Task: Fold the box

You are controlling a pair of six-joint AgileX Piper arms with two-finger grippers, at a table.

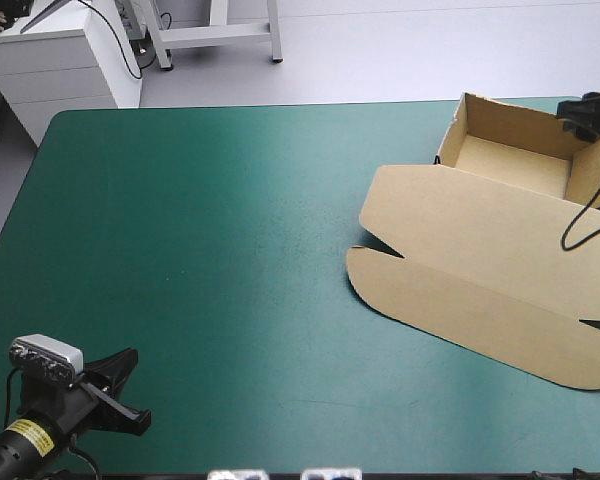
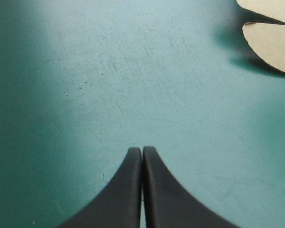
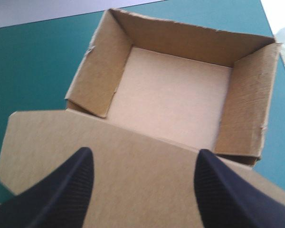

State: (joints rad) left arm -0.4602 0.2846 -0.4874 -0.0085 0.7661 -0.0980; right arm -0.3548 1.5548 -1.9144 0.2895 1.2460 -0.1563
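The desk (image 1: 200, 250), under its teal-green cover, takes up most of the high view, and its left and middle stretches are bare. The brown box (image 1: 480, 270) lies on the right side of the desk, running from near the far right corner toward the near right edge. It stands as an open tray (image 1: 510, 165) at the far end, with walls raised on the sides that show and its inside floor bare. Its lid (image 3: 147, 190) lies flat on the cover on the near side, joined to the tray along one edge. A crease runs along the lid's length, and notches are cut in at its rounded flaps. The right fingers (image 3: 66, 190) stand wide apart with nothing between them. They are poised over the lid and point toward the tray; in the high view this arm sits by the tray's far right corner. The left fingers (image 2: 133, 180) are pressed together into one point, gripping nothing. They are at the desk's near left corner, well apart from the box, with only a rounded flap of the lid showing far ahead of them.
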